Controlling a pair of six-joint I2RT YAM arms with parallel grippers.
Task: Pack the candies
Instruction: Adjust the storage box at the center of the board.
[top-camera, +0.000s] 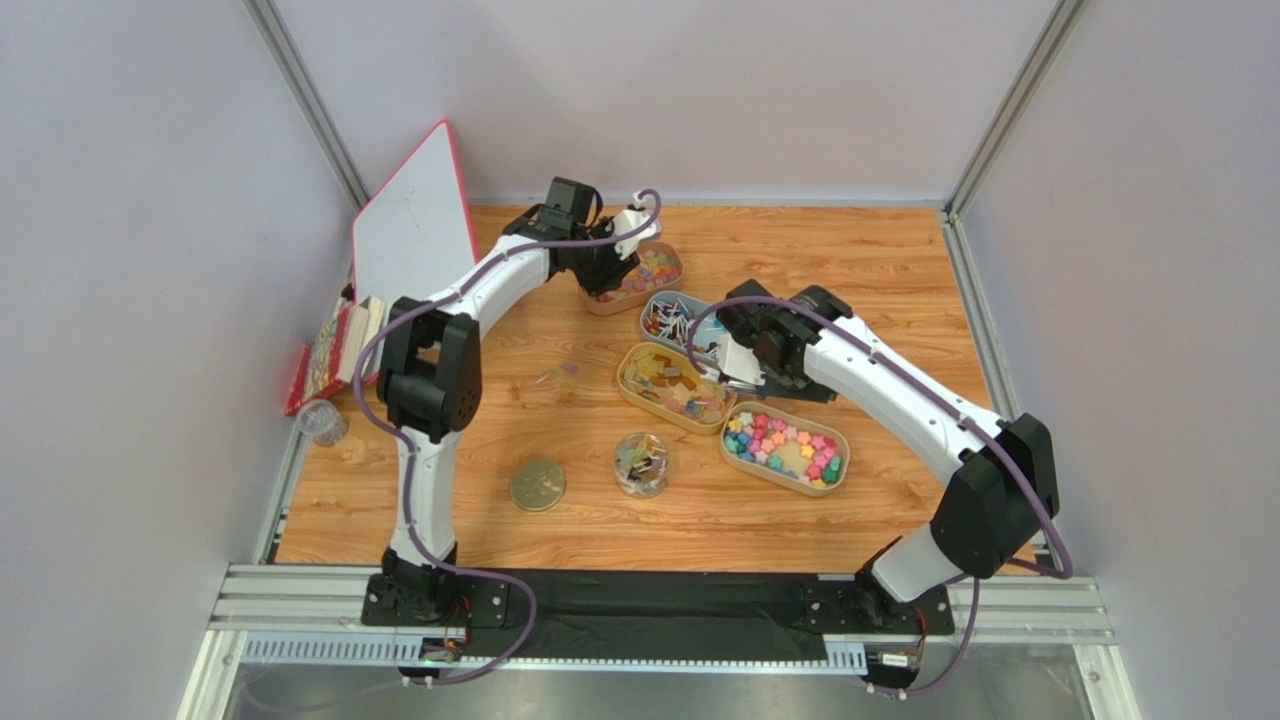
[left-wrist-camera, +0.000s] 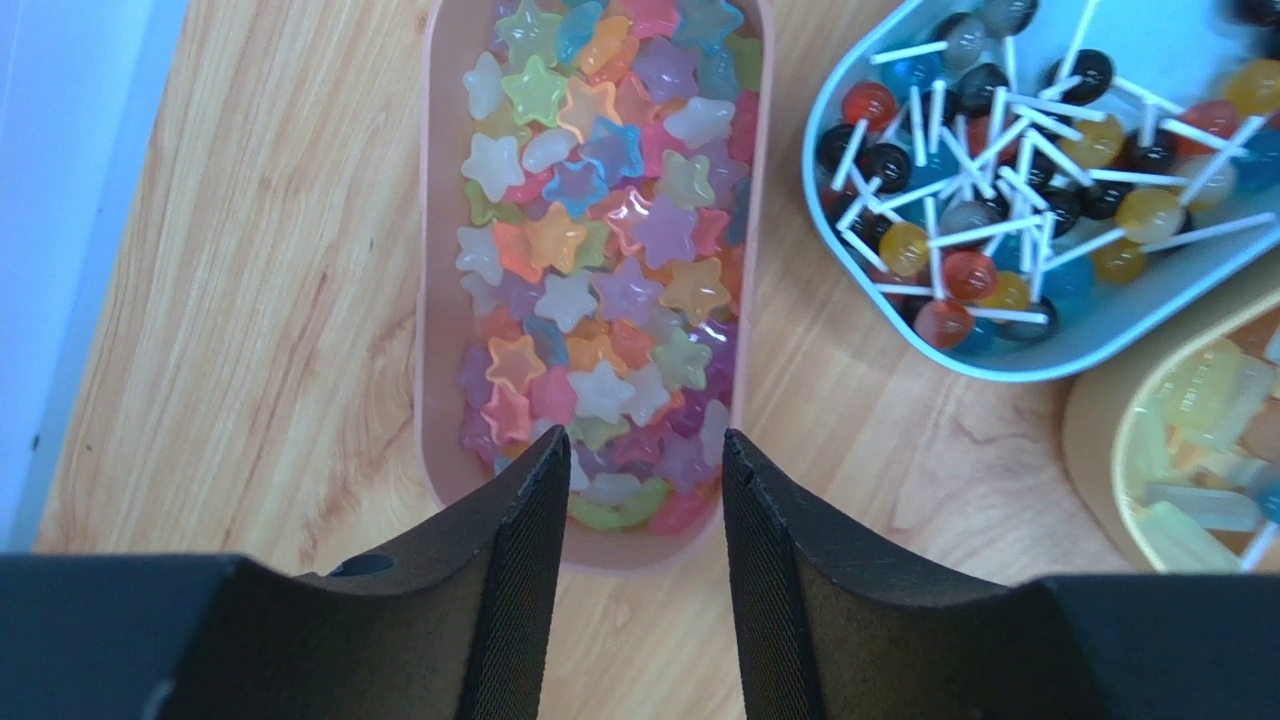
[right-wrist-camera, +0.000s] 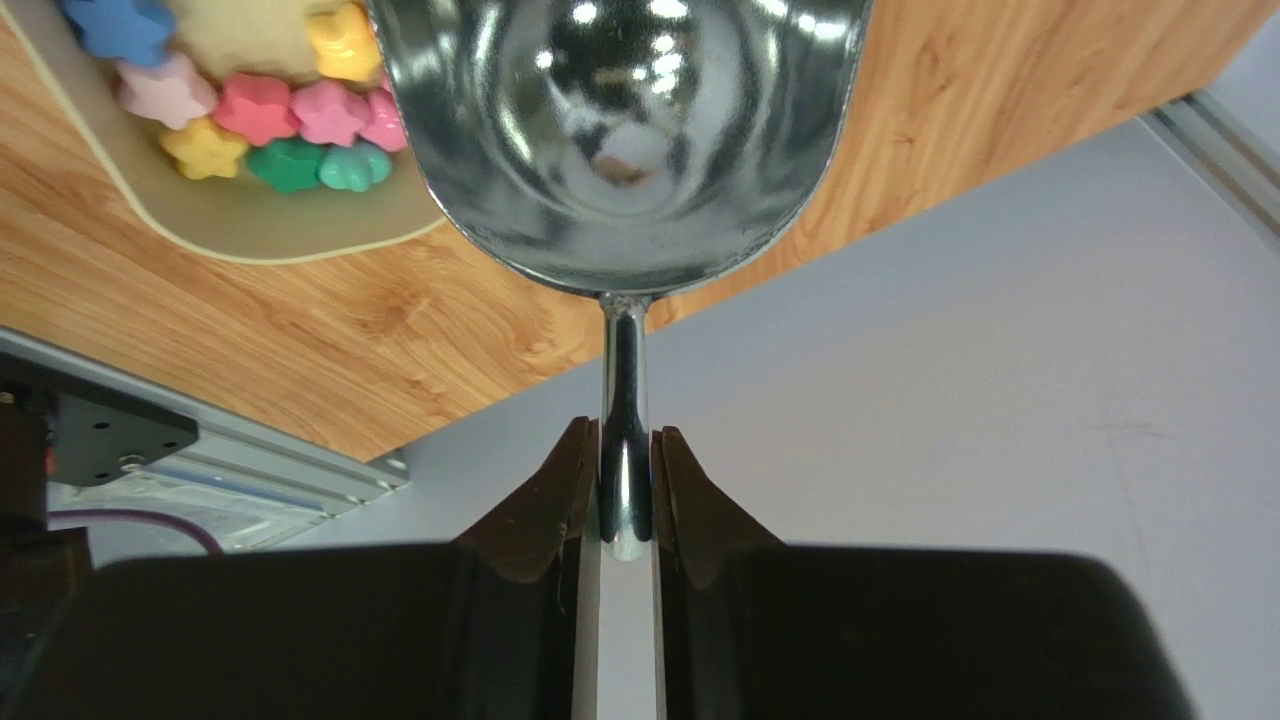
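A metal scoop (right-wrist-camera: 624, 135) is pinched by the right hand (right-wrist-camera: 616, 495) and the left hand (left-wrist-camera: 639, 480) is partly open over star candies (left-wrist-camera: 601, 285), with a scooping dip judged due next.

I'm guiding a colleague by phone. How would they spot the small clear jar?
On the wooden table, find the oval tray of bright candies near the right arm. Just left of it stands the clear jar, a flat gold lid further left. Unlike the trays, it is round, upright and see-through.
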